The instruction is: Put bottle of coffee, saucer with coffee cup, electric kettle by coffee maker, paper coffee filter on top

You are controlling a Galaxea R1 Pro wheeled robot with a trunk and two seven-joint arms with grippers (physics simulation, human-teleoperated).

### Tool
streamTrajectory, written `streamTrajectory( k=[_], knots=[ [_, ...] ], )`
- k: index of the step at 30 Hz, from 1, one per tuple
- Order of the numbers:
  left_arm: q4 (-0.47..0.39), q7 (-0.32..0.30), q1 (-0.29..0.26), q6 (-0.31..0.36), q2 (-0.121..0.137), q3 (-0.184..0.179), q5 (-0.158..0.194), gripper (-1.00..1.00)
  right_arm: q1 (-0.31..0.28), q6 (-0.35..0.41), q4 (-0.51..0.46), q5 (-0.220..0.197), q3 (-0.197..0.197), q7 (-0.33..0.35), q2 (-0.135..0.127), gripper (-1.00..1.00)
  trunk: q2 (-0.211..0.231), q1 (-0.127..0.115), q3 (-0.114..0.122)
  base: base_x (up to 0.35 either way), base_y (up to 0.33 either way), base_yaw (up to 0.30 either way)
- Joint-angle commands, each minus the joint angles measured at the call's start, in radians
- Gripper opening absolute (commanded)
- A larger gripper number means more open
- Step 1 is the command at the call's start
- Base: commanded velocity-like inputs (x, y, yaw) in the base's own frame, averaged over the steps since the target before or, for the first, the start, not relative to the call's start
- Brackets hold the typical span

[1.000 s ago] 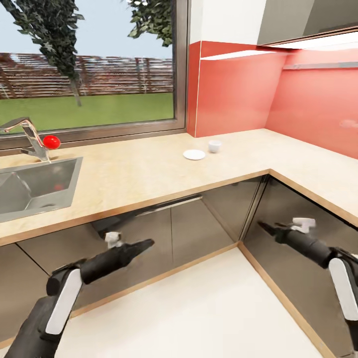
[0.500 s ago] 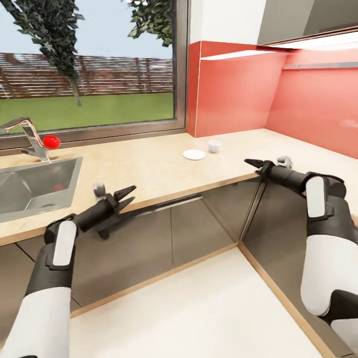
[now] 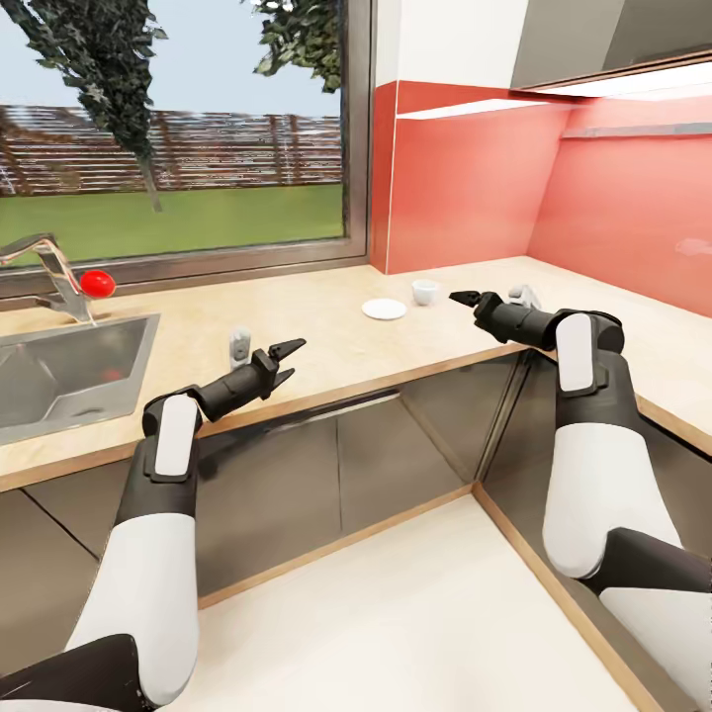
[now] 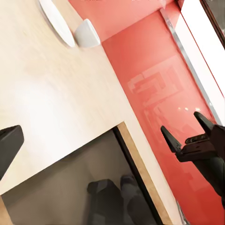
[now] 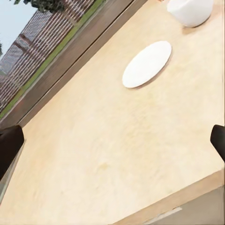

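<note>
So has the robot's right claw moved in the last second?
Yes. The right claw has come up from in front of the cabinet doors and now hangs over the countertop, beside the cup.

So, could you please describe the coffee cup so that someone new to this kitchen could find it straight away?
Start at the red wall panel just right of the window and look down to the kitchen countertop at its foot. Two small white things sit there side by side, apart: the coffee cup is the taller, bowl-shaped one nearer the red wall, while the saucer beside it lies flat.
</note>
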Motion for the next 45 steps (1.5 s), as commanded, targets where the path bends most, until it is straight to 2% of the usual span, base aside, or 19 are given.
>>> streamTrajectory(
  k=[1, 3, 4, 10, 12, 13, 16, 30, 36, 45],
  knots=[
    [0.000, -0.006, -0.001, 0.007, -0.002, 0.007, -0.005, 1.00, -0.001, 0.005, 0.010, 0.008, -0.014, 0.005, 0.006, 1.00, 0.000, 0.000, -0.001, 0.174, -0.140, 0.000],
    [0.000, -0.005, -0.002, 0.007, -0.004, 0.014, -0.005, 1.00, -0.002, 0.005, 0.036, 0.007, -0.043, -0.004, 0.017, 1.00, 0.000, 0.000, -0.001, 0.138, -0.110, 0.000],
    [0.001, -0.004, -0.002, 0.007, -0.006, 0.035, -0.006, 1.00, -0.002, 0.005, 0.093, 0.006, -0.131, -0.017, 0.047, 1.00, 0.000, 0.000, -0.001, 0.046, -0.037, 0.000],
    [0.001, -0.004, -0.002, 0.007, -0.005, 0.046, -0.006, 1.00, -0.002, 0.003, 0.120, -0.003, -0.176, -0.026, 0.060, 1.00, 0.000, 0.000, -0.001, 0.062, -0.038, 0.000],
    [0.001, -0.004, -0.002, 0.007, -0.005, 0.046, -0.006, 1.00, -0.002, 0.003, 0.122, -0.021, -0.181, -0.027, 0.061, 1.00, 0.000, 0.000, -0.001, 0.183, -0.107, 0.000],
    [0.000, -0.004, -0.002, 0.008, -0.005, 0.049, -0.006, 1.00, -0.002, 0.004, 0.125, -0.098, -0.185, -0.038, 0.062, 1.00, 0.000, 0.000, -0.001, 0.232, -0.143, 0.000],
    [-0.001, -0.004, -0.002, 0.008, -0.005, 0.051, -0.005, 1.00, -0.002, 0.004, 0.126, -0.126, -0.184, -0.051, 0.063, 1.00, 0.000, 0.000, -0.001, 0.136, -0.085, 0.000],
    [0.001, -0.004, -0.002, 0.008, -0.005, 0.052, -0.005, 1.00, -0.001, 0.004, 0.128, -0.135, -0.182, -0.055, 0.064, 1.00, 0.000, 0.000, -0.001, 0.141, -0.102, 0.000],
    [0.002, -0.004, -0.002, 0.008, -0.005, 0.052, -0.005, 1.00, -0.001, 0.004, 0.196, -0.136, -0.181, -0.055, 0.068, 1.00, 0.000, 0.000, -0.001, 0.147, -0.112, 0.000],
    [0.002, -0.004, -0.002, 0.008, -0.005, 0.051, -0.005, 1.00, -0.001, 0.004, 0.222, -0.136, -0.179, -0.055, 0.073, 1.00, 0.000, 0.000, -0.001, 0.153, -0.011, 0.000]
  ],
)
